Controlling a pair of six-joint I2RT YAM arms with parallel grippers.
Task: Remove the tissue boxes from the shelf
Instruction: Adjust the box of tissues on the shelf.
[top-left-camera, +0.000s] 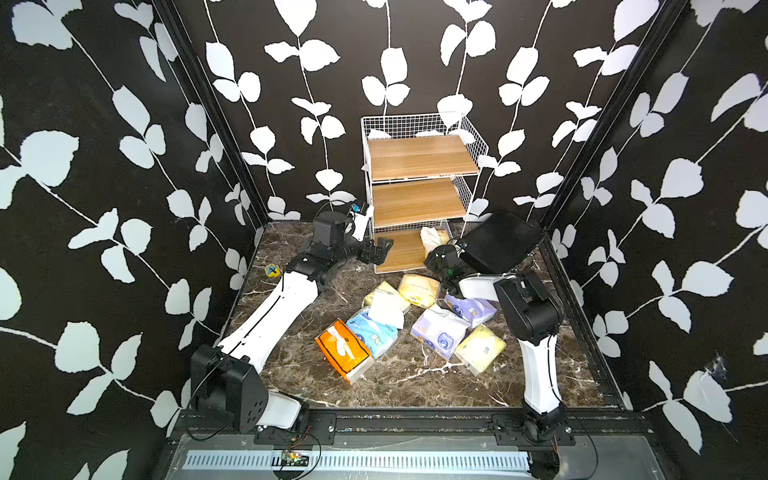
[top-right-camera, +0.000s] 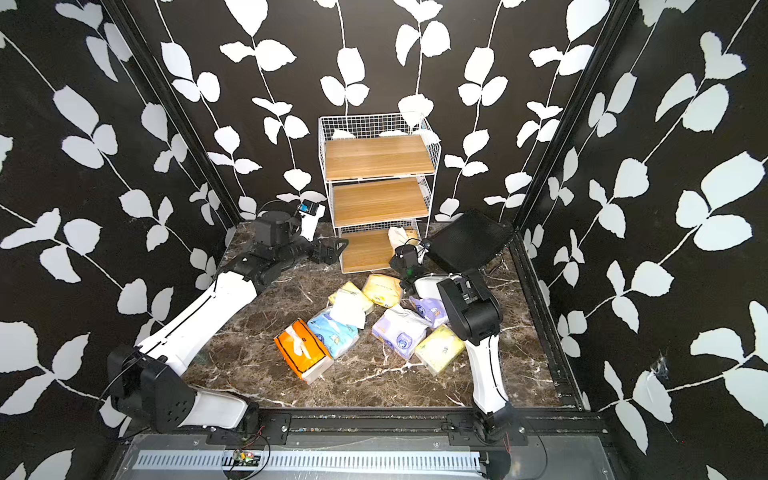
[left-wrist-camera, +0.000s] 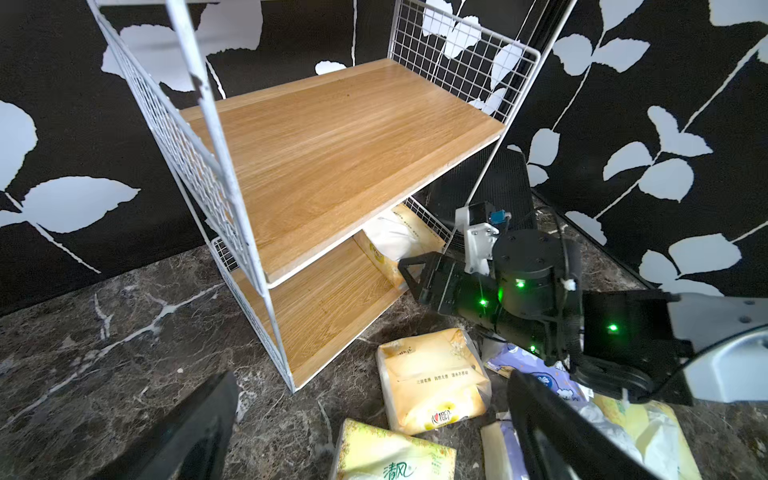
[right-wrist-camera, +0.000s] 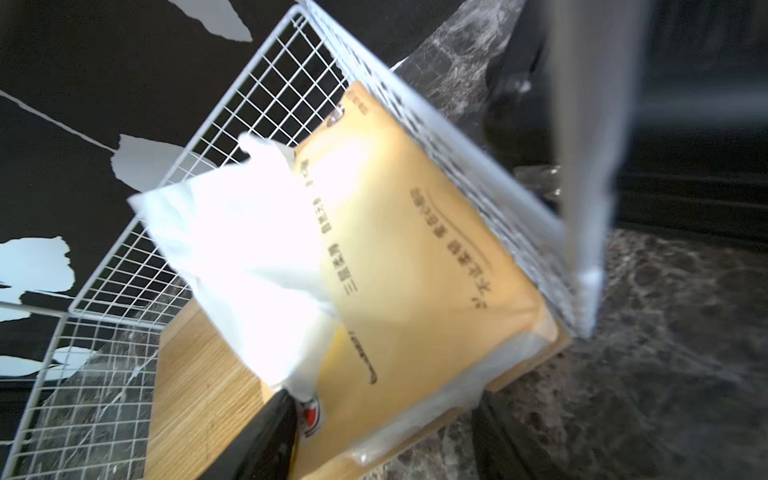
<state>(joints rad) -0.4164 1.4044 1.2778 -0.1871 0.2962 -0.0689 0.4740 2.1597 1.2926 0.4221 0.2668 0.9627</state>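
We see the 3-tier wire shelf (top-left-camera: 419, 158) at the back of the marble surface (top-left-camera: 291, 374), its upper 2 boards bare. 1 tan tissue pack (right-wrist-camera: 415, 249) lies on the bottom board against the right grid wall, a white tissue (right-wrist-camera: 249, 249) standing out of it. The right end effector (right-wrist-camera: 386, 415) reaches in at that pack, fingers spread at its near end, 1 fingertip (right-wrist-camera: 284, 407) touching the tissue. We cannot tell whether they press on the pack. The left end effector (top-left-camera: 382, 249) hovers spread wide at the shelf's left front corner, holding nothing. In front of the shelf, 7 more lie on the surface: an orange box (top-left-camera: 343, 351), a light blue pack (top-left-camera: 372, 332), 2 lavender packs (top-left-camera: 440, 332) and 3 yellowish packs (top-left-camera: 480, 349).
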